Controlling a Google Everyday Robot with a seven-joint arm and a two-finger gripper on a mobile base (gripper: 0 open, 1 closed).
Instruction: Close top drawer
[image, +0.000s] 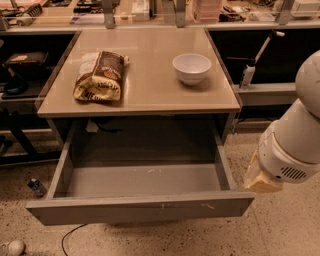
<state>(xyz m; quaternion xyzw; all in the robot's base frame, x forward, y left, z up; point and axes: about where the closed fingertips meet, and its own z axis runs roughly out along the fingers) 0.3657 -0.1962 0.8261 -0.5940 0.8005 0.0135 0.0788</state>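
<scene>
One drawer (140, 207), one bowl (191, 68), one snack bag (100, 76), one arm (295, 135); pincer in view.

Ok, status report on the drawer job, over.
Claw in view; arm low on the right. Top drawer pulled wide open. Chip bag and bowl on tabletop, out of its path.

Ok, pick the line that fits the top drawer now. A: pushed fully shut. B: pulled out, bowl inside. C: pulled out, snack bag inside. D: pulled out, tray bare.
D: the top drawer stands pulled out with nothing in its tray; the white bowl and the snack bag sit on the tabletop above. The claw is in view; it shows with the arm at right.
</scene>
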